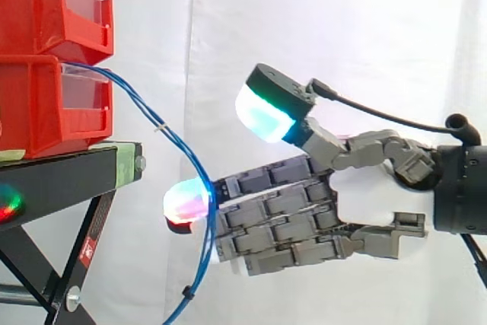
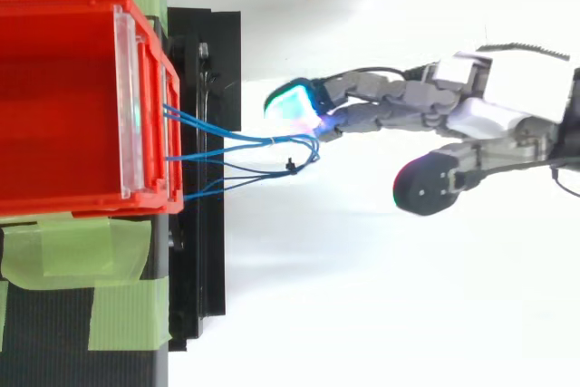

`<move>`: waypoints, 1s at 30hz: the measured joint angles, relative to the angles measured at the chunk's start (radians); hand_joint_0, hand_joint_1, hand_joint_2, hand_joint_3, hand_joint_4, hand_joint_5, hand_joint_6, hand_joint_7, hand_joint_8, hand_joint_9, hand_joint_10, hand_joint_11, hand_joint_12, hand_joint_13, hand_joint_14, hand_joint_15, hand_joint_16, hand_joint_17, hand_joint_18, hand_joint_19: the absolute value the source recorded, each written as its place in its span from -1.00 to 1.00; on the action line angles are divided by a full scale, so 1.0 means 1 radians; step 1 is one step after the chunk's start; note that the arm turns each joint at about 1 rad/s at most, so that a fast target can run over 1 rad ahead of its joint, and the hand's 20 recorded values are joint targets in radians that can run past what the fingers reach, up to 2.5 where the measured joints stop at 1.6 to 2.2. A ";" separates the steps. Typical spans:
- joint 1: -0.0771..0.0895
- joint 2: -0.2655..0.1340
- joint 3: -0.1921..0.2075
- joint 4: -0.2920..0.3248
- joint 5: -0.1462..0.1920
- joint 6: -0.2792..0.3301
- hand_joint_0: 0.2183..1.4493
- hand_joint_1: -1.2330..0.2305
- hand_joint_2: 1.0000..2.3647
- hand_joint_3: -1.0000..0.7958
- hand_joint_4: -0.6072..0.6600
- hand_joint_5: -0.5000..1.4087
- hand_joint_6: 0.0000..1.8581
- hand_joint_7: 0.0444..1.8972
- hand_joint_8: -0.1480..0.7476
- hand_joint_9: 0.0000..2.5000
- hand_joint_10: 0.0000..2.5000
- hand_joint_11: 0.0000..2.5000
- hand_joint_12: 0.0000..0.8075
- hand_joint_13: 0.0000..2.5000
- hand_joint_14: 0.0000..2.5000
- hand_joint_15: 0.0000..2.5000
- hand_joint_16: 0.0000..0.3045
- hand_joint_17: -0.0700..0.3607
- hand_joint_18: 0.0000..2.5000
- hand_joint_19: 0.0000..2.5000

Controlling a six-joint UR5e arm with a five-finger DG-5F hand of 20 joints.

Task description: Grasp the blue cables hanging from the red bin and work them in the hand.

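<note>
At the right of the side view, the hand [image 1: 374, 202] reaches level toward the bins, its fingers [image 1: 266, 222] held straight and close together and its thumb [image 1: 268, 110] lifted well above them, so nothing is pinched. One fingertip [image 1: 185, 203] glows pink and red at the left end of the fingers. The blue cables [image 1: 177, 144] cross just behind that pad and seem to touch the straight fingers there, while the thumb stays clear of them. From above, the cables [image 2: 237, 139] fan out of the red bin [image 2: 63, 106] and gather under the glowing fingertip [image 2: 292, 104]. Seen from the side, they leave the lower red bin [image 1: 38, 108], curve down past the fingers and hang below, with a small black tie [image 1: 185, 292] near the bottom. An upper red bin [image 1: 42, 5] sits on the lower one, and both rest on the black stand [image 1: 65, 176] before the white curtain [image 1: 342, 28]
</note>
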 measured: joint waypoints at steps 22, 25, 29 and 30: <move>0.002 -0.008 0.083 -0.024 -0.005 -0.095 -0.05 -0.02 -1.00 -1.00 0.38 -0.41 -0.99 -0.20 -0.03 -0.03 -0.65 0.48 0.06 0.01 -0.98 0.14 -0.56 0.02 -0.32 -0.41; 0.000 -0.007 0.115 -0.078 -0.017 -0.082 -0.03 -0.04 -1.00 -1.00 0.41 -0.38 -0.99 -0.17 -0.03 -0.07 -0.22 0.42 -0.02 0.15 -1.00 0.42 -0.57 0.01 -0.22 -0.27; -0.005 -0.007 0.161 -0.171 -0.055 -0.039 0.01 -0.07 -1.00 -0.99 0.44 -0.31 -0.99 -0.08 -0.04 -0.14 0.27 0.49 -0.04 0.06 -0.25 0.30 -0.60 -0.04 -0.07 -0.04; -0.006 -0.007 0.169 -0.185 -0.061 -0.031 0.01 -0.07 -1.00 -0.98 0.45 -0.30 -0.99 -0.04 0.00 -0.24 0.60 0.46 -0.03 0.01 0.02 0.25 -0.61 -0.05 -0.06 -0.02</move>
